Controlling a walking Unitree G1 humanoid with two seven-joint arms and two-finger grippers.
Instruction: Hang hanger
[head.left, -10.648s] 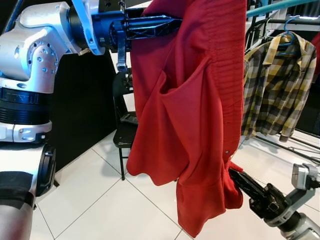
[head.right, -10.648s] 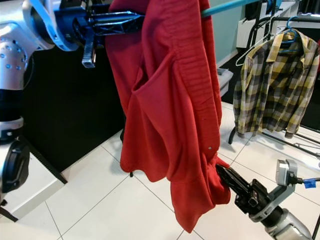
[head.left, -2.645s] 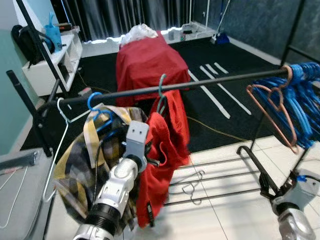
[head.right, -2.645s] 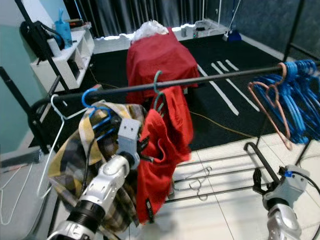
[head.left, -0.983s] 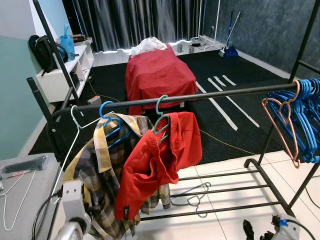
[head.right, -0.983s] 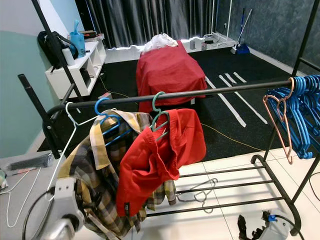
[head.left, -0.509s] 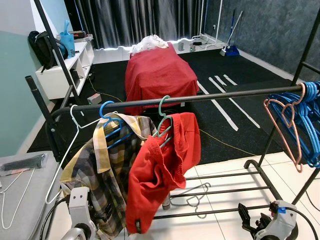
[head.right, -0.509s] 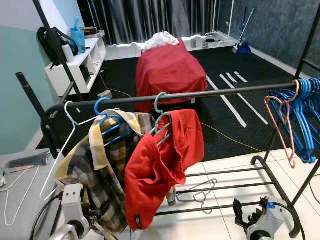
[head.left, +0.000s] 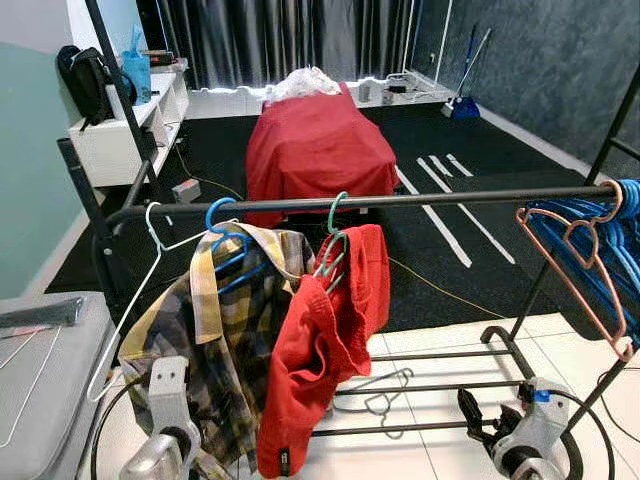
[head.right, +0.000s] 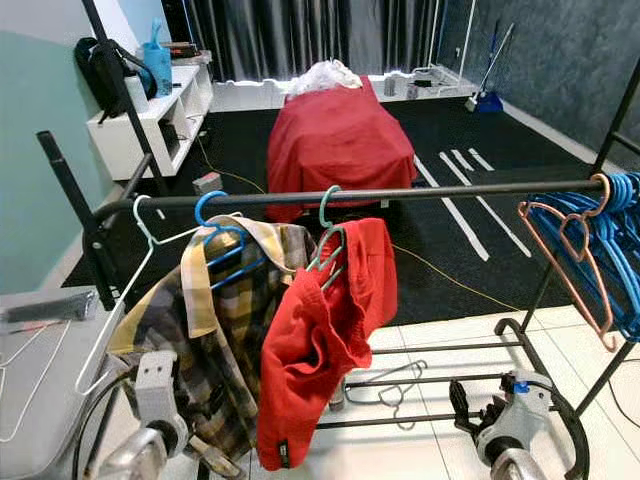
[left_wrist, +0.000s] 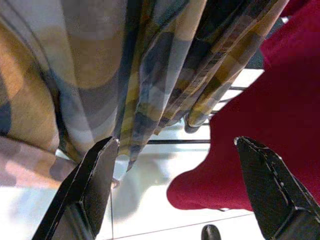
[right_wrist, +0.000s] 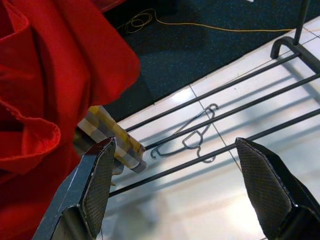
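A teal hanger (head.left: 335, 235) hooks over the black rail (head.left: 450, 198) and carries a red garment (head.left: 320, 360), which hangs free. Beside it on the rail hang a blue hanger with a plaid shirt (head.left: 215, 330) and a bare white hanger (head.left: 125, 300). My left gripper (left_wrist: 176, 142) is low, beside the plaid shirt's lower part, open and holding nothing. Down near the rack's floor bars my right gripper (head.left: 475, 412) is also open and holds nothing.
Several blue hangers (head.left: 615, 235) and a pink one (head.left: 580, 260) bunch at the rail's right end. A wire hanger (head.left: 385, 395) lies on the tiles under the rack. A grey surface (head.left: 45, 390) stands at the left, a red-draped bed (head.left: 315, 145) behind.
The left gripper has let go of the red garment's hanger, which now hangs on the rail. Both arms have dropped low. The camera has shifted a little.
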